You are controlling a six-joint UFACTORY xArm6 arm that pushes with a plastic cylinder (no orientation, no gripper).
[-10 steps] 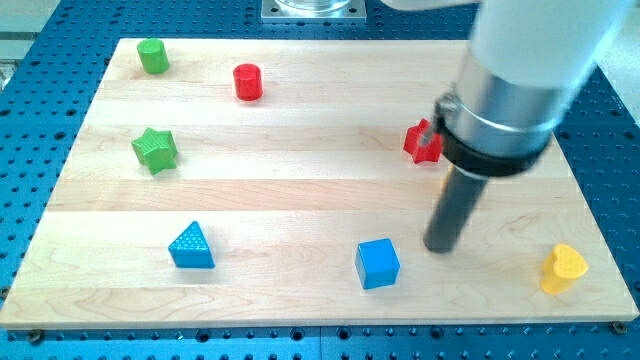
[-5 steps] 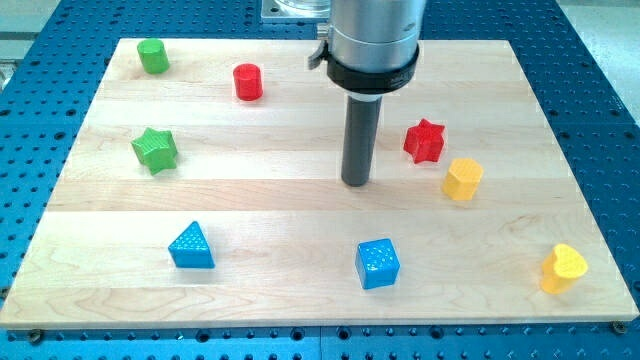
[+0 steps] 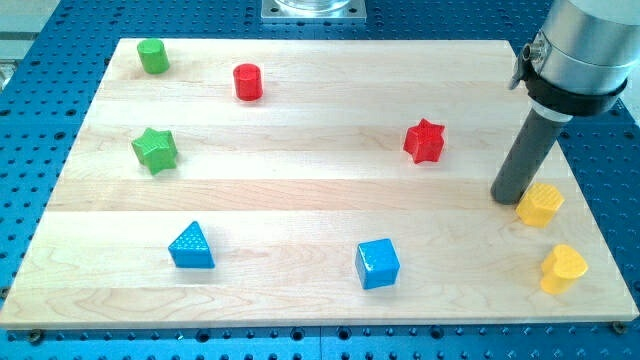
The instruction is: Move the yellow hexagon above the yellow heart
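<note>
The yellow hexagon (image 3: 539, 204) lies near the board's right edge, just above and slightly left of the yellow heart (image 3: 563, 268), with a small gap between them. My tip (image 3: 508, 197) rests on the board right against the hexagon's upper-left side. The dark rod rises from it to the silver arm at the view's top right.
A red star (image 3: 424, 140) lies left of my tip. A blue cube (image 3: 377, 264) and a blue triangle (image 3: 190, 246) lie near the bottom edge. A green star (image 3: 155, 149), a green cylinder (image 3: 153, 55) and a red cylinder (image 3: 247, 81) lie at the left and top. The wooden board (image 3: 300, 190) ends just right of the hexagon.
My tip swung from the board's middle to the right side. The yellow hexagon moved right and down, from beside the red star to just above the yellow heart.
</note>
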